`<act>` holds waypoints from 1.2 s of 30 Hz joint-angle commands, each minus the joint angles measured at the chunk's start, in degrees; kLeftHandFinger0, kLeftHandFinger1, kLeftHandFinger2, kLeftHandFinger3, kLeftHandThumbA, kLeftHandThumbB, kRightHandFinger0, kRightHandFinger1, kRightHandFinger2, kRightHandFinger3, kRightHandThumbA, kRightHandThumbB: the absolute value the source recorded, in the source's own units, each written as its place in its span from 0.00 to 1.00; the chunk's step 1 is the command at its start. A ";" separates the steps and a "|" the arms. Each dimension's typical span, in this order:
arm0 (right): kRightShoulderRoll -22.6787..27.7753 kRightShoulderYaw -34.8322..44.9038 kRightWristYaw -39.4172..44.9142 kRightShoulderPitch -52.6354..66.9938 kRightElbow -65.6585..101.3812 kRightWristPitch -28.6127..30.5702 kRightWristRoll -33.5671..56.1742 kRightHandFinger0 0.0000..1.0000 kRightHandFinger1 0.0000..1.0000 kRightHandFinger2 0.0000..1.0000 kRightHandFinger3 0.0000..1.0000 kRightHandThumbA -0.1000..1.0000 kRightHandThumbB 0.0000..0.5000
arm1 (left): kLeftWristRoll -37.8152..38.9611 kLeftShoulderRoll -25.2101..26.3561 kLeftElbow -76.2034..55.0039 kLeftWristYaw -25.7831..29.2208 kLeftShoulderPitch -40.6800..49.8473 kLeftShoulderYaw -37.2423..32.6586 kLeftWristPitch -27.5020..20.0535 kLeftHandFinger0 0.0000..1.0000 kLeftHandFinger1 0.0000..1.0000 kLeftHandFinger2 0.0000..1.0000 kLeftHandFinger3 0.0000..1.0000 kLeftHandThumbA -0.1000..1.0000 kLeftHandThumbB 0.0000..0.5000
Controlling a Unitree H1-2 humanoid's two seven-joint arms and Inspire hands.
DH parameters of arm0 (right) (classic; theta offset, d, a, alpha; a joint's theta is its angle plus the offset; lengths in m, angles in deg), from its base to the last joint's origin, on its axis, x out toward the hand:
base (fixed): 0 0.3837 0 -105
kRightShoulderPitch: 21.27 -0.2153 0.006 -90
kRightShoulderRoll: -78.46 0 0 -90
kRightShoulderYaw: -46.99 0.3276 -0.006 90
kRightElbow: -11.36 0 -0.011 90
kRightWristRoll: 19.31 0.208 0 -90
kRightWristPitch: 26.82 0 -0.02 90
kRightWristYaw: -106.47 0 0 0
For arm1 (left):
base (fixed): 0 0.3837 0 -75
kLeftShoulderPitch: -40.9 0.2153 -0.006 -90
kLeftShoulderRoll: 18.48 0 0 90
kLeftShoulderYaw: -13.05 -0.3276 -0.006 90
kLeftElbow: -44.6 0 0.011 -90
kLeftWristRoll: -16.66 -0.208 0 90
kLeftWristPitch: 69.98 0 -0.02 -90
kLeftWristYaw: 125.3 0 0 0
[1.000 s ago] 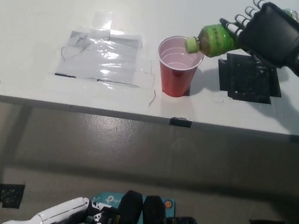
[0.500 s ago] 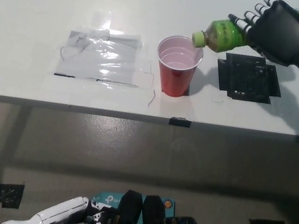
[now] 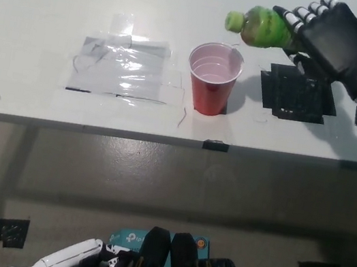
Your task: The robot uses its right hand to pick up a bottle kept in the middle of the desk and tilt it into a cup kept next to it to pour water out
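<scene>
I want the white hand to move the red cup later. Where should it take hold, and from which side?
Probably around the upper wall of the red cup, just under the rim, coming from the robot's left. The cup stands upright and tapers downward, so a higher grasp should resist slipping. Its left side faces open desk, while the right hand holds the green bottle above its right.

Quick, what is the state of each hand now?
Right hand: shut on the green bottle, held above the red cup.
Left hand: low at the bottom edge, cannot be told.
</scene>
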 commanded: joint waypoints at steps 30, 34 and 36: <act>-22.71 46.04 11.50 4.88 4.19 2.28 63.83 0.00 0.00 0.01 0.40 0.00 0.01 | -0.45 -0.11 -0.97 0.86 1.35 0.62 -0.64 0.85 0.91 0.88 0.93 1.00 1.00; -24.02 47.73 11.23 5.93 4.26 3.18 64.54 0.00 0.00 0.00 0.38 0.00 0.00 | -0.24 -0.31 -1.28 0.96 1.42 0.70 -0.19 0.85 0.92 0.88 0.94 1.00 1.00; -24.29 48.11 11.67 6.25 3.81 4.18 64.77 0.00 0.00 0.00 0.37 0.00 0.00 | -0.20 -0.35 -1.26 1.01 1.52 0.76 -0.50 0.86 0.92 0.88 0.94 1.00 1.00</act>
